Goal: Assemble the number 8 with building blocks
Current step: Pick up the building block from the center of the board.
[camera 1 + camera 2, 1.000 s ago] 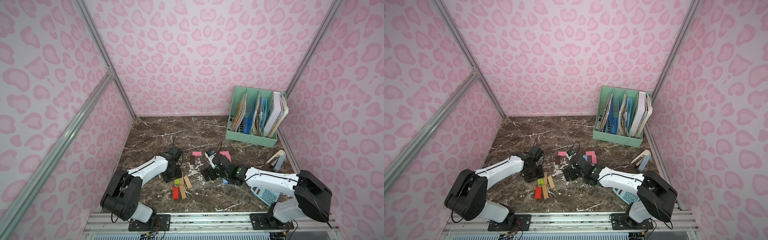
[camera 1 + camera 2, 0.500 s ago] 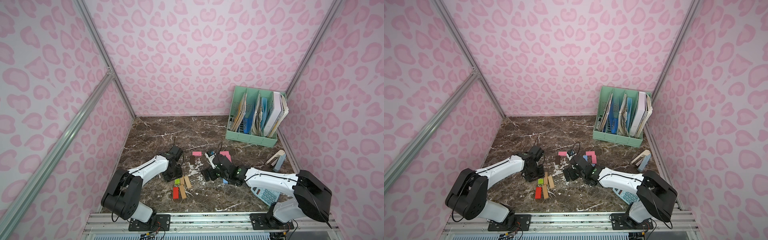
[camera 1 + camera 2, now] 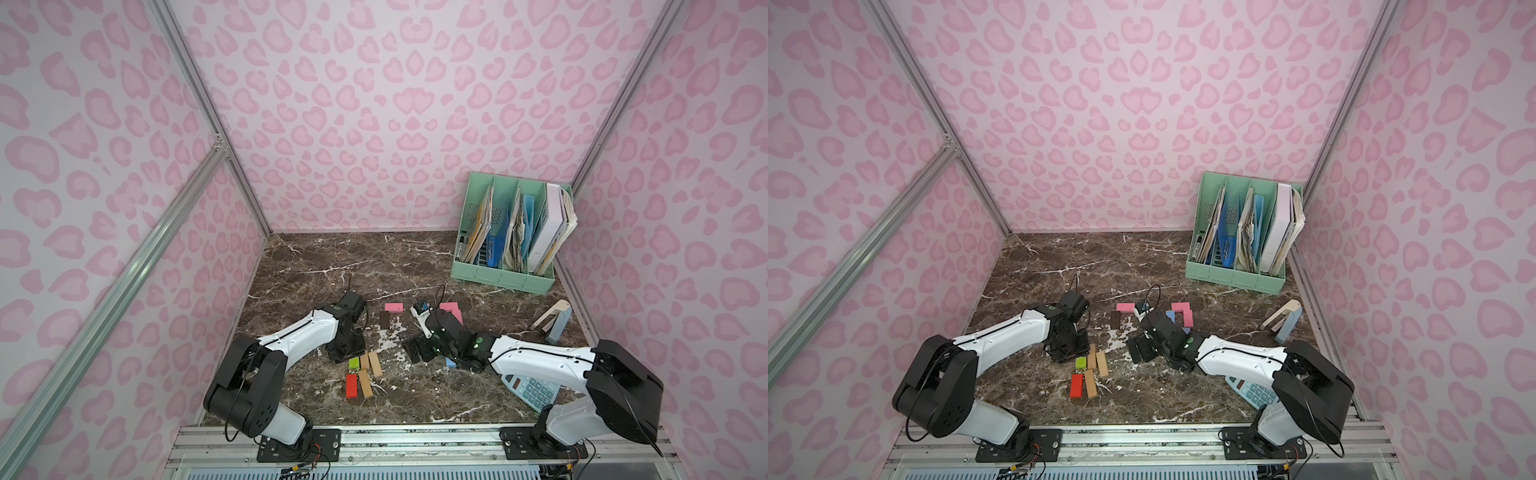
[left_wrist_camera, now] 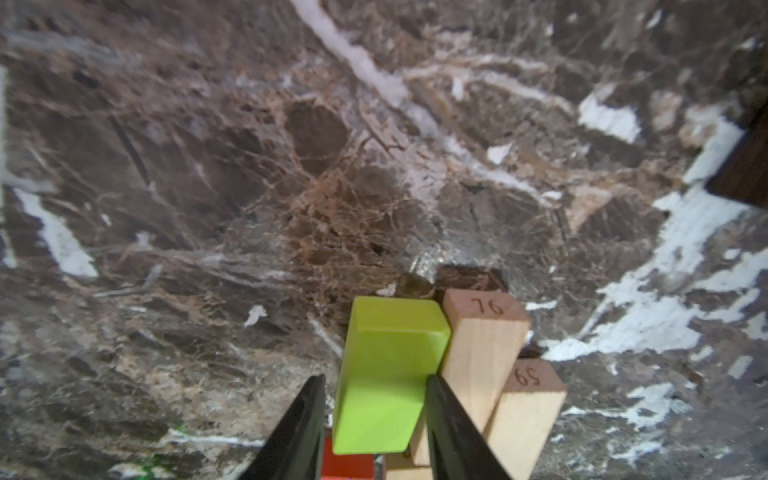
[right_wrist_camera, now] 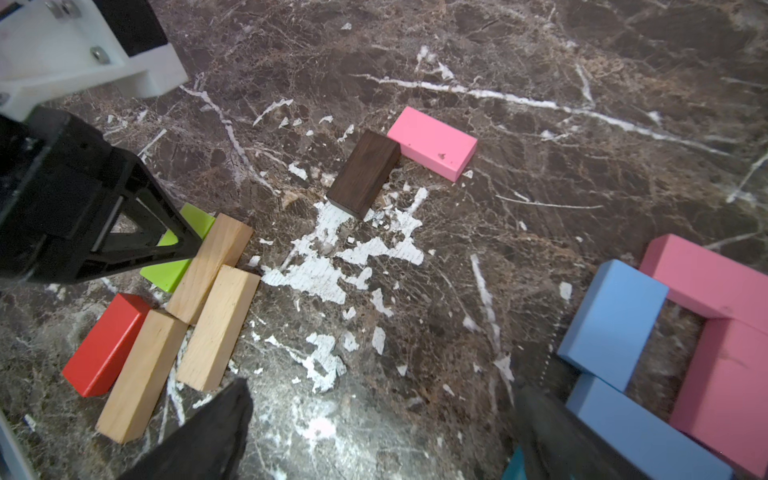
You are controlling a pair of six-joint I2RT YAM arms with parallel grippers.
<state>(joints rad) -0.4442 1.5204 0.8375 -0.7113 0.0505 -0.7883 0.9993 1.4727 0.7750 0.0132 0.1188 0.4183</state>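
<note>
Narrowing the left gripper (image 4: 375,380) onto the green block (image 4: 390,353) beside the tan blocks (image 4: 482,345), not quite clenched yet; keeping the right gripper (image 5: 382,388) splayed, empty. Probably lifting next, for the 8.

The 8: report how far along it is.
Done: pink blocks and blue blocks form roughly one square loop. In hand: the left gripper straddles the green block; a firm grip can't be confirmed. The right gripper is open and empty. Left: the second loop; the brown block, lone pink block, red block and three tan blocks lie loose.
</note>
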